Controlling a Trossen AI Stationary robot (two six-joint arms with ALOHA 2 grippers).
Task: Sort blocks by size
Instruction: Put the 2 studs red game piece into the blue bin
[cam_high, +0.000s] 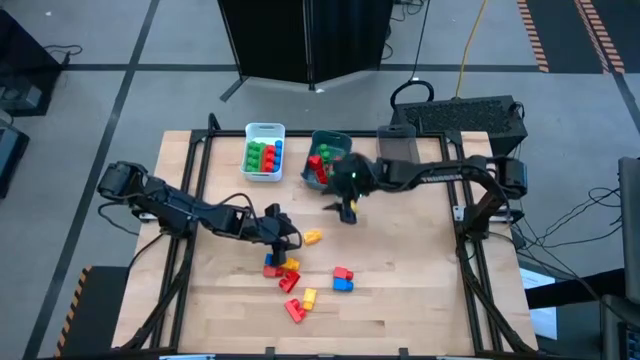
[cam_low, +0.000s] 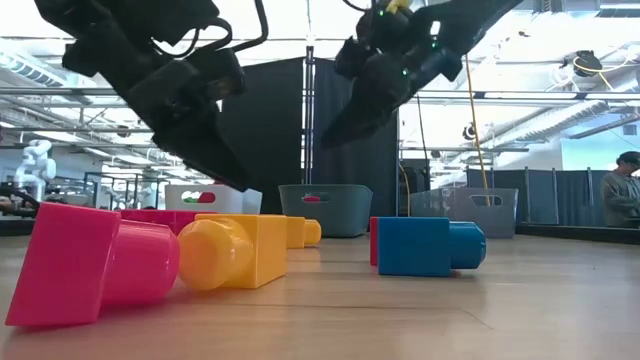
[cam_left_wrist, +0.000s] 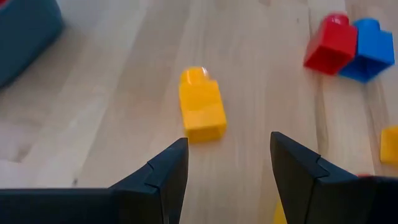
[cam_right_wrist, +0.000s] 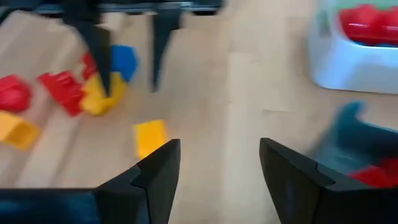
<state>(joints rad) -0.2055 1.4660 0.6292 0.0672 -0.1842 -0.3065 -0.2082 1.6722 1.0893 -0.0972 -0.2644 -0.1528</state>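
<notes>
Blocks (cam_high: 300, 285) loose on table, no legible labels

I see pale wood worktop (cam_high: 400, 300), black frame rails. White bin (cam_high: 265, 150) at 11 o'clock: green, red, blue blocks inside. Teal bin (cam_high: 328, 155) near 12: red and green blocks. Single yellow block (cam_high: 312, 237) at centre. Loose cluster toward 6 o'clock: red, yellow, blue. Red-and-blue pair (cam_high: 343, 279) just beside it. Both arms dark; right one carries green light (cam_high: 353, 177). I read left gripper (cam_left_wrist: 229, 163) fingers black.
</notes>
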